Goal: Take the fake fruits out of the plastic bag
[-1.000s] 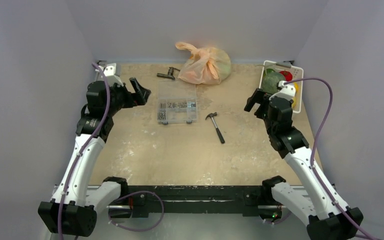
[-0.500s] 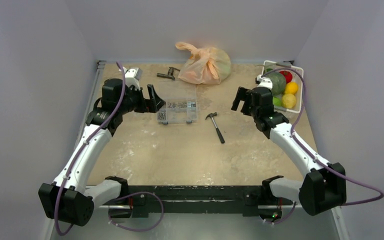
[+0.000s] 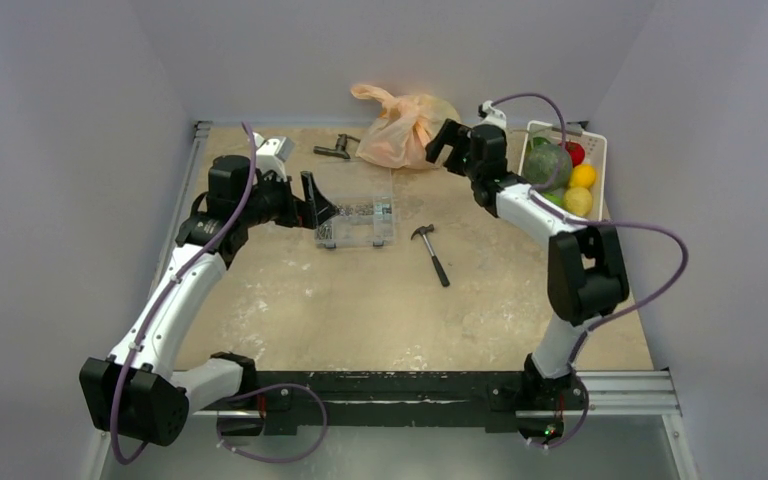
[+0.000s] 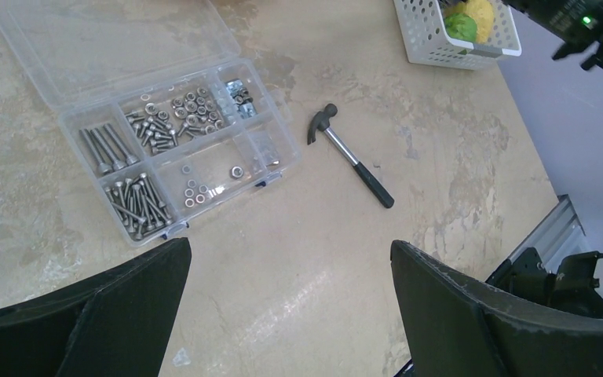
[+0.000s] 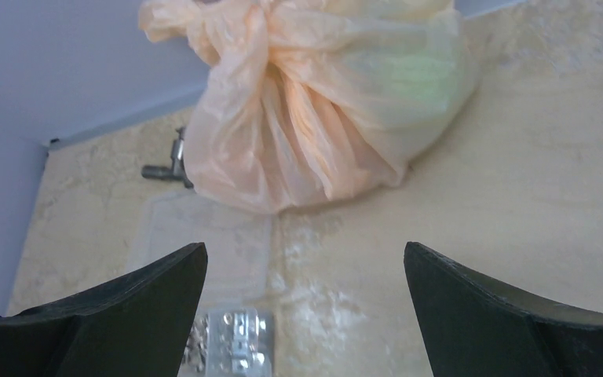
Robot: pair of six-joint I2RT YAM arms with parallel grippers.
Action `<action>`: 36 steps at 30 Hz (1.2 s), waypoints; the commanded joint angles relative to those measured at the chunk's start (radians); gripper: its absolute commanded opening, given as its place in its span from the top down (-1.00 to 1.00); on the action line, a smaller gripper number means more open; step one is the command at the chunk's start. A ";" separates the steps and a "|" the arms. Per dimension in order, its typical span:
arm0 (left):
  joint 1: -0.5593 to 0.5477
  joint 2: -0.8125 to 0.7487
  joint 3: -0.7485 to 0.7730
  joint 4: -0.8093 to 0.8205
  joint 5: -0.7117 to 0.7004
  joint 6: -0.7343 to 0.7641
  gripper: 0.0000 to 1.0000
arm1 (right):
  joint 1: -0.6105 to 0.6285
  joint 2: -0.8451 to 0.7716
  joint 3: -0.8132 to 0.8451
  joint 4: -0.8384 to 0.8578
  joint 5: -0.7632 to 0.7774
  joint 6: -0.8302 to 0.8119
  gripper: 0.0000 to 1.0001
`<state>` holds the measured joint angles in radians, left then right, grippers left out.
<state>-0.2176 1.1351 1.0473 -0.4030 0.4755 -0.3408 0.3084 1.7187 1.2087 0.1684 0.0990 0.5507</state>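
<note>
Plastic bag [image 3: 400,135] seemingly against back wall [image 3: 380,50].

The left gripper [image 3: 316,200] is hovering mid-left with its jaws gaping, while the right gripper [image 3: 444,148] (arm stretched far forward) is gaping too

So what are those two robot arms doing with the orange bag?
They are about to get fake fruits out of the plastic bag. The right gripper, open, hovers right by the bag, which is knotted shut with a green one showing through. The left gripper is open too, above the clear parts box. Neither holds anything yet.
</note>
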 commanded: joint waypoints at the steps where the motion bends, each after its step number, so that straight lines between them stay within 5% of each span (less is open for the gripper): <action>1: -0.006 0.000 0.030 0.057 0.044 0.035 -0.99 | 0.003 0.155 0.191 0.151 -0.046 0.057 -0.98; 11: -0.006 0.032 0.042 0.061 0.061 0.032 -0.99 | 0.008 0.499 0.564 0.218 -0.122 0.059 -0.98; 17: -0.006 0.048 0.046 0.057 0.056 0.034 -0.95 | 0.038 0.663 0.815 0.045 0.029 0.071 -0.98; 20: -0.006 0.054 0.046 0.053 0.048 0.038 -0.94 | 0.050 0.758 0.969 -0.061 0.124 0.074 -0.65; 23: -0.006 0.061 0.050 0.046 0.041 0.045 -0.94 | 0.050 0.799 1.035 -0.092 0.136 0.072 -0.08; 29: -0.008 0.061 0.051 0.042 0.035 0.050 -0.93 | 0.048 0.620 0.828 -0.041 0.199 0.002 0.95; 36: -0.008 0.058 0.052 0.046 0.049 0.042 -0.93 | 0.027 0.284 0.456 0.000 0.196 -0.053 1.00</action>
<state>-0.2188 1.1984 1.0588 -0.3828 0.5117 -0.3164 0.3492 2.2337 1.8099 0.0891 0.2710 0.5537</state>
